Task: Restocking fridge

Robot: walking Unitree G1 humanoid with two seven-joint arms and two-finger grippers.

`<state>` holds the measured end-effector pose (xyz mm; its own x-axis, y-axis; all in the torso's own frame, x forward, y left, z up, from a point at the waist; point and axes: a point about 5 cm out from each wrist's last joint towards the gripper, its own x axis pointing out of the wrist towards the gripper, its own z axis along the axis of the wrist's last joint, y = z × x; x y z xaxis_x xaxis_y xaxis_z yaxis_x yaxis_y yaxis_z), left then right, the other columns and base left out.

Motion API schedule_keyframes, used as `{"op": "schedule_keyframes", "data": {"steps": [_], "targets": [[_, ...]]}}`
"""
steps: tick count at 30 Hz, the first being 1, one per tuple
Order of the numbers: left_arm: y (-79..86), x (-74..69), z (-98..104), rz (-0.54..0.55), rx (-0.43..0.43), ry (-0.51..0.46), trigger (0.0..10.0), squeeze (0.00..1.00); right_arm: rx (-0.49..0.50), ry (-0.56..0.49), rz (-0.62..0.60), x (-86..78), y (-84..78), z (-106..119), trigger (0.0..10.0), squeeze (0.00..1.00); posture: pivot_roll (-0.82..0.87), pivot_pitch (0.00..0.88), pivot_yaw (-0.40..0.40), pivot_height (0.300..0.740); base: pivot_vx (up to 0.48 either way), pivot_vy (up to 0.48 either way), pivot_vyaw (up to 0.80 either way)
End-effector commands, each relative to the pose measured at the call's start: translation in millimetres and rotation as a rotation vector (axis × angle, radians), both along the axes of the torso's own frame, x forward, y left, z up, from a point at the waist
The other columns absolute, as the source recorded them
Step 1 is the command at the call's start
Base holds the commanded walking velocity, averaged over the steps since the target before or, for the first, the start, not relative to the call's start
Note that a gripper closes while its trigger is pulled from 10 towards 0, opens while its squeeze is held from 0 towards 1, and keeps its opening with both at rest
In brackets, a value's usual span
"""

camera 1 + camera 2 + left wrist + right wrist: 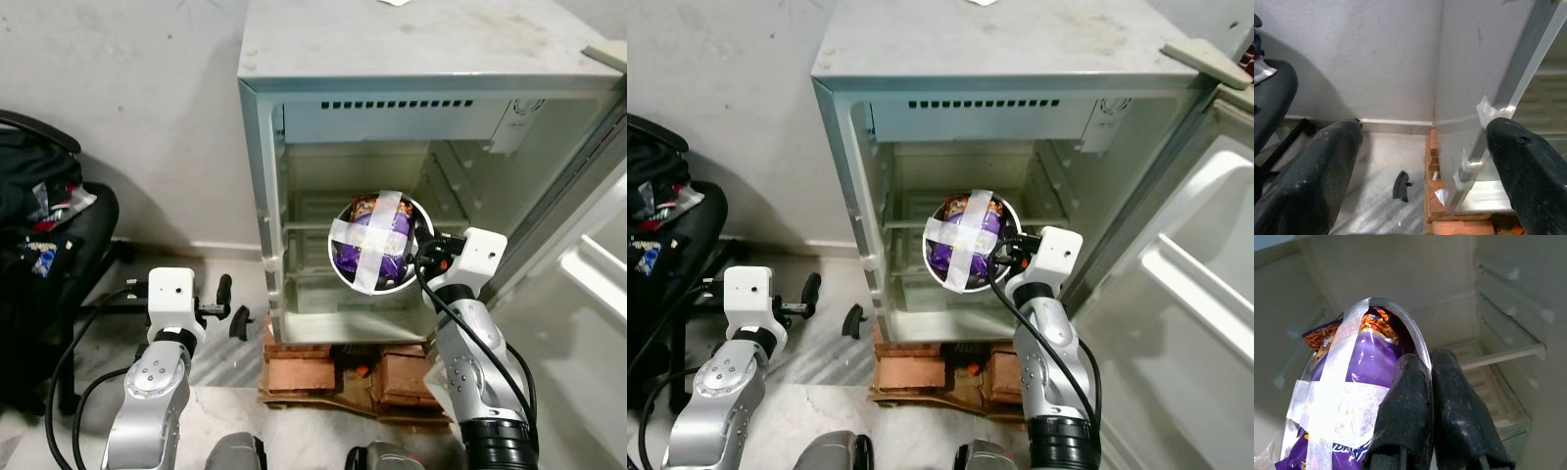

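Right gripper (1432, 396) pinches rim of bowl (377, 243), snack bag taped inside. Bowl up in front of open fridge (294, 117), near middle shelf (1508, 355). Thin grip: bowl could tip, slip, bump shelf edge. Left gripper (1420, 161) wide, empty, beside fridge.
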<state>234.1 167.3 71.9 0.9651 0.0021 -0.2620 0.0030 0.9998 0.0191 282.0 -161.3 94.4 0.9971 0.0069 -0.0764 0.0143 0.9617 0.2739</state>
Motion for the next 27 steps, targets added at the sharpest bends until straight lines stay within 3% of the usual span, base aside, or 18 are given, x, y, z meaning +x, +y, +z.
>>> {"op": "schedule_keyframes", "data": {"steps": [1, 16, 27], "targets": [[0.0, -1.1, 4.3, -0.005, -0.005, -0.013, 10.0, 0.00, -0.002, -0.021, 0.014, 1.6, 2.5, 4.7, 10.0, 0.00, 0.07, 0.063, -0.021, 0.740, 0.262, 0.240, 0.00], [-0.5, -2.3, 3.5, -0.008, -0.004, -0.007, 10.0, 0.00, -0.005, -0.011, 0.021, -0.5, 3.7, 1.9, 10.0, 0.00, 0.06, 0.071, -0.020, 0.740, 0.220, 0.310, 0.00], [-2.4, -2.8, 5.0, -0.022, -0.012, -0.010, 10.0, 0.00, -0.016, -0.018, 0.001, 3.1, -0.4, 4.0, 10.0, 0.00, 0.07, 0.078, -0.022, 0.740, 0.000, 0.000, 0.00]]}}
